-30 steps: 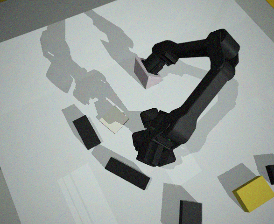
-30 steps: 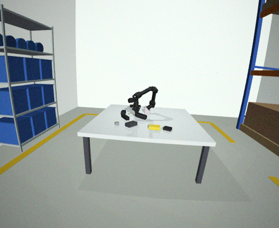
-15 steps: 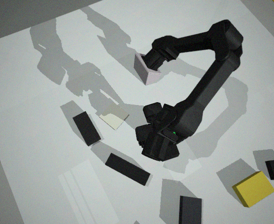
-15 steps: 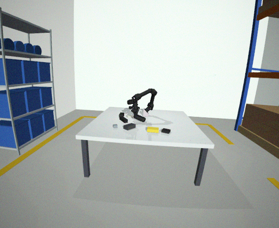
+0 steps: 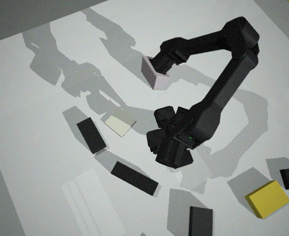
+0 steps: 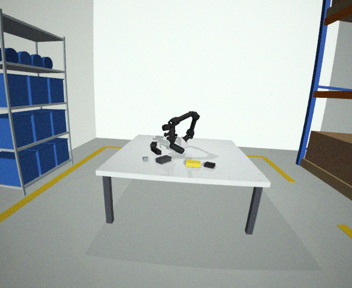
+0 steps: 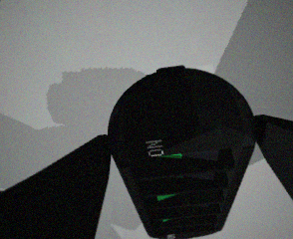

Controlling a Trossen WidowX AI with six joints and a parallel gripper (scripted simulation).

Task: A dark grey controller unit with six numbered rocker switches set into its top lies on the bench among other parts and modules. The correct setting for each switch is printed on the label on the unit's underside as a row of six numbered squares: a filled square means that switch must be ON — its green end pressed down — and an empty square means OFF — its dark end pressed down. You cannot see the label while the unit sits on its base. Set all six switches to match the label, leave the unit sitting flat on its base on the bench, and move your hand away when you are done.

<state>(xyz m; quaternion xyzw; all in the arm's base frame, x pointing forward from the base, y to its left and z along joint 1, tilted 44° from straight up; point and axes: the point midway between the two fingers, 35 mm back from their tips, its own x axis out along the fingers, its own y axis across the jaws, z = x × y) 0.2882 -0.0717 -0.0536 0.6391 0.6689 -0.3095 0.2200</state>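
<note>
Holds the controller unit (image 5: 192,137) (image 7: 186,181) above the counter (image 5: 37,157) (image 6: 181,179), clamped in the claw (image 5: 183,142) (image 6: 171,137) (image 7: 179,133). Shows green on several rocker switches (image 7: 166,197).

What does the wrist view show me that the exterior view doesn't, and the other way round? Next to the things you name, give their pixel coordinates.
Only the wrist: green on some switches of the controller unit (image 7: 181,110), small pale lettering, and the gripper (image 7: 179,133) closed on the unit's sides.

Only the exterior: the yellow block (image 5: 270,199) (image 6: 193,163), blue bins (image 6: 17,89) and the bench's dark legs (image 6: 108,200).

Both: the white bench top (image 5: 17,101) (image 6: 231,168) (image 7: 32,35), with shadows on it.
</note>
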